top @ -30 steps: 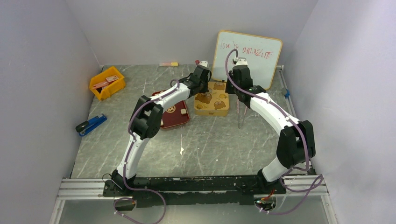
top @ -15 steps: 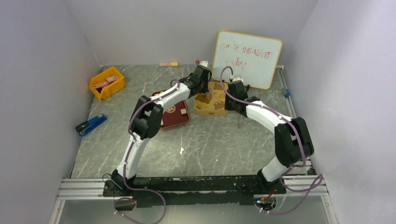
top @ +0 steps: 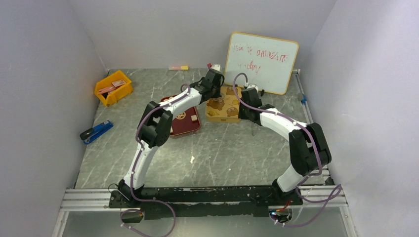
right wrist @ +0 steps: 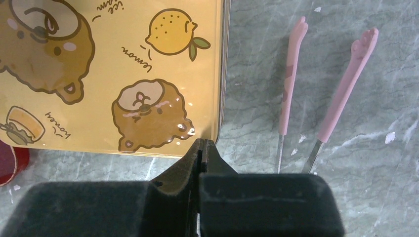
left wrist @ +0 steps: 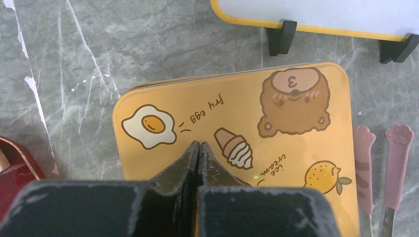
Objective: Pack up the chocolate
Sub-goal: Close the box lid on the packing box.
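Observation:
The gold tin with bear pictures (top: 223, 107) lies shut on the table, and its inside is hidden. My left gripper (left wrist: 198, 144) is shut and empty, tips over the tin's lid (left wrist: 232, 128) near the fried egg picture. My right gripper (right wrist: 202, 142) is shut and empty at the tin's (right wrist: 123, 74) near right corner. In the top view it (top: 245, 112) sits at the tin's right side. Two small pale tan chocolate pieces (top: 181, 117) show on the dark red tray (top: 184, 126) left of the tin. Other chocolate is out of view.
One pair of pink paw-tipped tongs lies right of the tin. A whiteboard (top: 262, 59) stands behind it. A yellow bin (top: 113, 88) and a blue stapler (top: 96, 131) are at the left. A small pale scrap (top: 192, 159) lies mid-table.
My right arm has swung from in front of the whiteboard down and nearer, to the tin's right side. The left arm has not moved.

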`<state>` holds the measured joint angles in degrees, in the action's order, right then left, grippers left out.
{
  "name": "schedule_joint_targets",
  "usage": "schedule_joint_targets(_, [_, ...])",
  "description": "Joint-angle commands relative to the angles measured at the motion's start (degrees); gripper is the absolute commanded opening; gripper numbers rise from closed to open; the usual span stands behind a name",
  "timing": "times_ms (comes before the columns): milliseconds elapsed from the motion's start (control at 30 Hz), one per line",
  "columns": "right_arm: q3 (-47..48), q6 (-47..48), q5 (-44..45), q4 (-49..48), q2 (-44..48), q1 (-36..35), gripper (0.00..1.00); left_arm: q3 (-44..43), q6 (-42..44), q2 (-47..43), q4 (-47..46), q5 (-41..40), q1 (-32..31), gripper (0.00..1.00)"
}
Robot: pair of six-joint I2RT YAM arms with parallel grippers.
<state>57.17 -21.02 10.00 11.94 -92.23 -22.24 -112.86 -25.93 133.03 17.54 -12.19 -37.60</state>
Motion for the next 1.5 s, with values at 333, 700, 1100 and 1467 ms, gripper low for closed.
schedule_joint_targets(333, [9.74, 2.48, 1.32, -2.38, 3.63, -0.55, 0.0, 0.35, 0.58, 2.93, 5.49, -0.57, -0.32, 0.05])
schedule_joint_targets(700, [23.82, 5.1, 3.88, -0.34, -3.19, -0.57, 0.0, -0.5, 0.88, 3.84, 5.58, 0.02, -0.28, 0.05])
schedule_joint_targets(1100, [28.83, 5.4, 5.84, 0.55, -9.42, -0.41, 0.0, -1.87, 1.06, 5.21, 5.78, 0.66, -1.82, 0.05])
schedule_joint_targets(1467, [30.25, 2.66, 6.06, 2.55, -19.68, 1.4, 0.0, -0.59, 0.97, 4.65, 5.42, 0.33, -2.27, 0.05])
